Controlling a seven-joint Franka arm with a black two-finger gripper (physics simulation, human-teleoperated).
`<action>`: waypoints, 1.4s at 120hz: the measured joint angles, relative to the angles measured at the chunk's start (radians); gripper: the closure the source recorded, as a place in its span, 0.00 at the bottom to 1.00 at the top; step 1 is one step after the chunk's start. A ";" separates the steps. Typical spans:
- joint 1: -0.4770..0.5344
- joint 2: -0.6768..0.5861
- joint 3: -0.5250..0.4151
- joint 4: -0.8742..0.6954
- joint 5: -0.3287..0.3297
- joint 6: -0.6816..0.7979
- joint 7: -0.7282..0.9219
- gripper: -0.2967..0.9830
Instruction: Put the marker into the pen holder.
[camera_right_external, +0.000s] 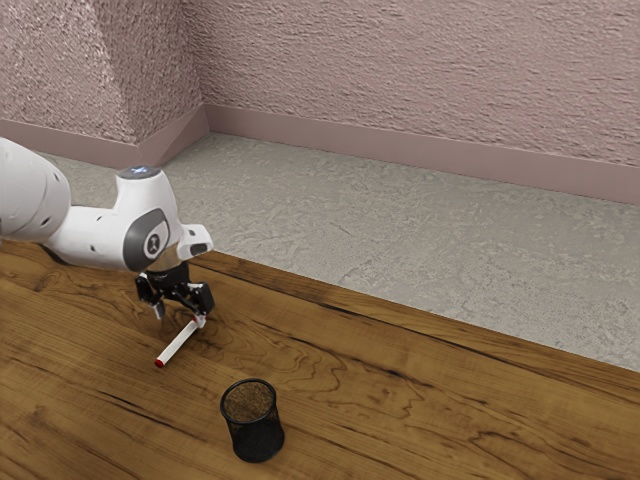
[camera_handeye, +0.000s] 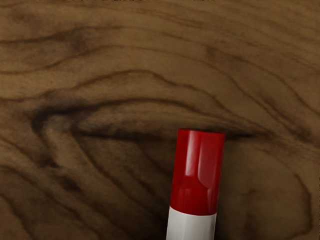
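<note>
My gripper (camera_right_external: 180, 316) is low over the wooden table, pointing down, its two fingers apart in the exterior view. A white marker (camera_right_external: 179, 343) with red ends lies close by, one end beside the finger toward the exterior view's right; whether they touch I cannot tell. In the wrist view the marker's red cap (camera_handeye: 198, 170) and part of its white body show against the wood. The pen holder (camera_right_external: 252, 420), a black mesh cup with an open top, stands upright, toward the exterior view's lower right from the marker.
The wooden table (camera_right_external: 400, 400) has a long far edge running down toward the exterior view's right. Beyond it are a grey floor (camera_right_external: 400, 230) and a pinkish textured wall (camera_right_external: 430, 70). My white arm comes in from the exterior view's left.
</note>
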 joint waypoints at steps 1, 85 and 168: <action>0.000 0.000 0.000 0.000 -0.001 0.000 0.002 0.23; 0.000 0.014 0.000 0.015 -0.118 -0.102 0.128 0.60; -0.010 -0.215 -0.154 -0.053 0.035 -0.009 0.114 0.85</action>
